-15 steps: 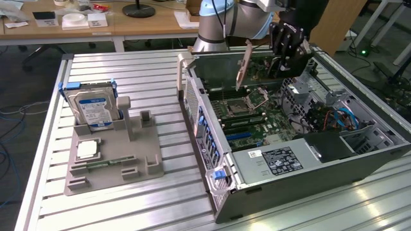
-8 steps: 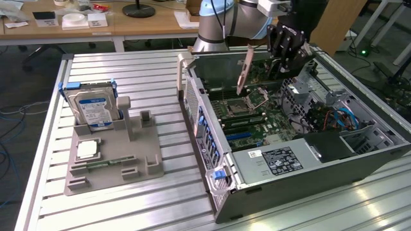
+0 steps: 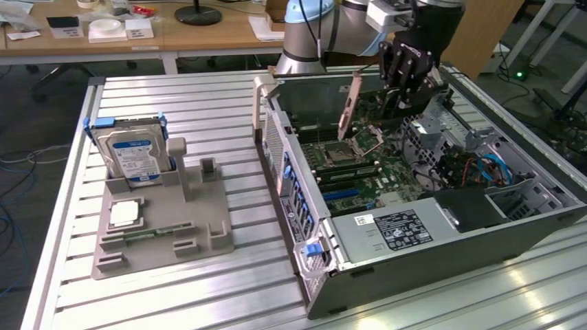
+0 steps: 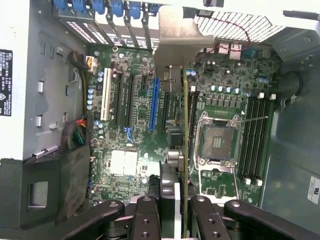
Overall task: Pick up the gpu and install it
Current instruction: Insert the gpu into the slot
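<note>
GPU [image 3: 348,108] pos.: clear of the bench [image 3: 183,289], hanging edge-down inside the open PC case [image 3: 431,265], which stands by the bench edge at the exterior view's right. Gripper [image 3: 405,96] state: fingers [image 4: 146,216] closed to a narrow gap on the card, one each side of the board; nothing else held. Card is approx. vert., w/ the silver bracket [image 4: 175,47] at the end away from the gripper, toward the case wall that carries the blue-latched slot covers. In the wrist view the card's edge runs above the motherboard [image 4: 125,150], btwn the long blue slot [image 4: 152,102] and the CPU socket [image 4: 215,140], and is apart from the board. Which slot it lines up w/ cannot be told. Step in hand (judgement): pick-up complete; carry/align phase over the board; card not yet seated. Requirements for seating (judgement): connector edge parallel to and directly over the target slot; bracket in line w/ an open bay at the slot-cover wall; straight vert. descent w/ even pressure along the card; clearance kept from the CPU socket lever. Ref.: the grey parts holder [image 3: 156,240] near the bench edge at the exterior view's left carries the hard drive [image 3: 133,155] and memory stick [image 3: 151,233].
</note>
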